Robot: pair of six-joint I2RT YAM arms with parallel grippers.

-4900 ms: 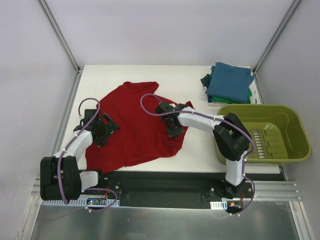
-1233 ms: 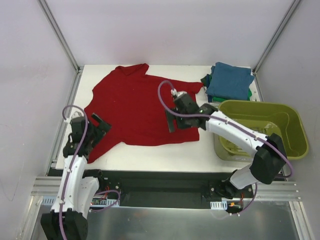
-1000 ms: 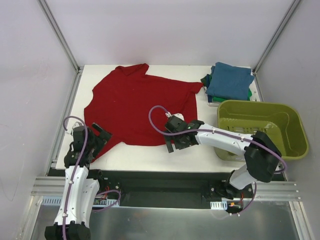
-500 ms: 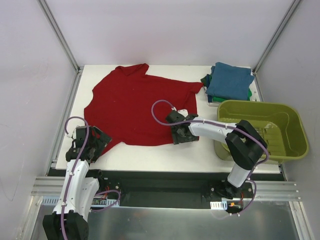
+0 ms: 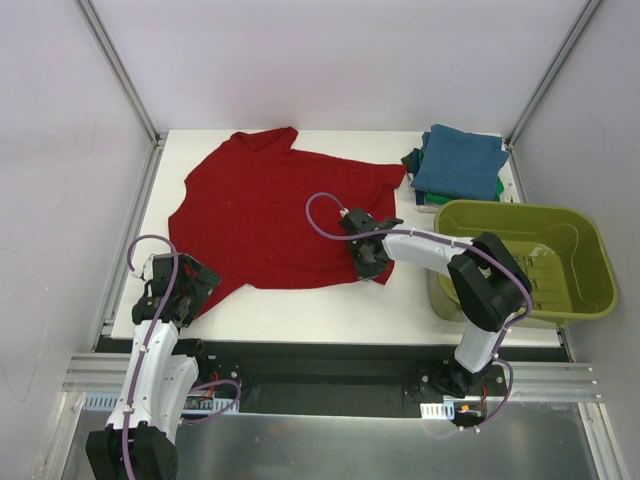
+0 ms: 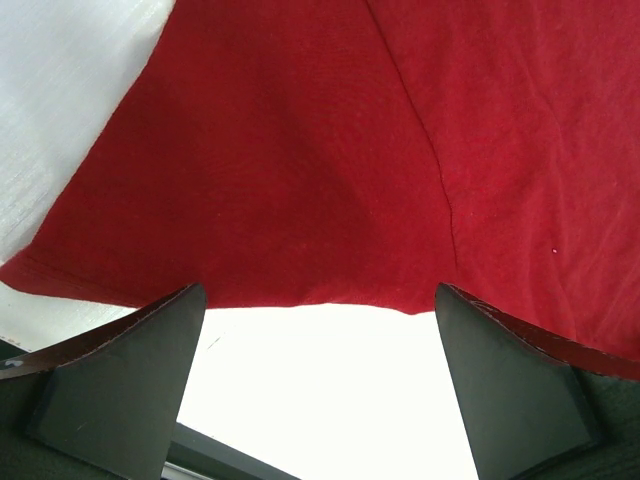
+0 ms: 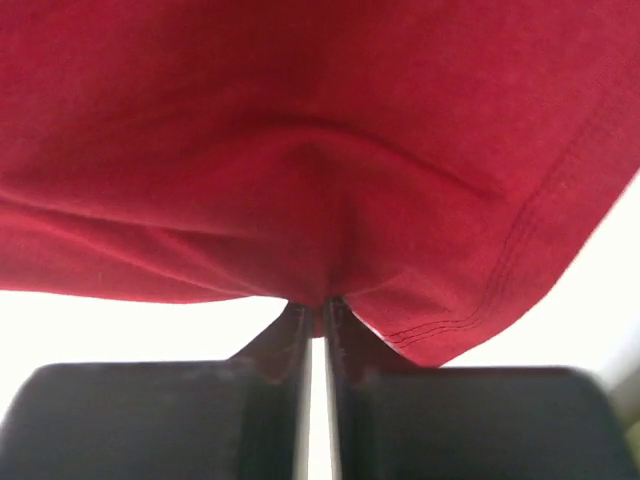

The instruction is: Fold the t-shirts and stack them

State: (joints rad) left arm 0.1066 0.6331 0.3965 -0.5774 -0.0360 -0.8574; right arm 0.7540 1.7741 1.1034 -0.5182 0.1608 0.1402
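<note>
A dark red t-shirt [image 5: 270, 215] lies spread flat on the white table, collar at the far left. My right gripper [image 5: 368, 262] is at its near right hem corner, shut on the hem, which bunches up at the closed fingertips in the right wrist view [image 7: 318, 305]. My left gripper [image 5: 178, 290] is open at the shirt's near left corner; in the left wrist view the red cloth [image 6: 330, 150] lies just beyond the two spread fingers [image 6: 110, 385], with bare table between them. Folded teal-blue and green shirts [image 5: 458, 165] are stacked at the back right.
An olive-green plastic basket [image 5: 585, 295] stands at the right, next to the right arm. Metal frame posts rise at the table's back corners. The table's near edge runs just below both grippers.
The shirt lies spread flat as before. My right gripper has moved a little right and back to the hem corner and closed on it. My left gripper has barely moved.
</note>
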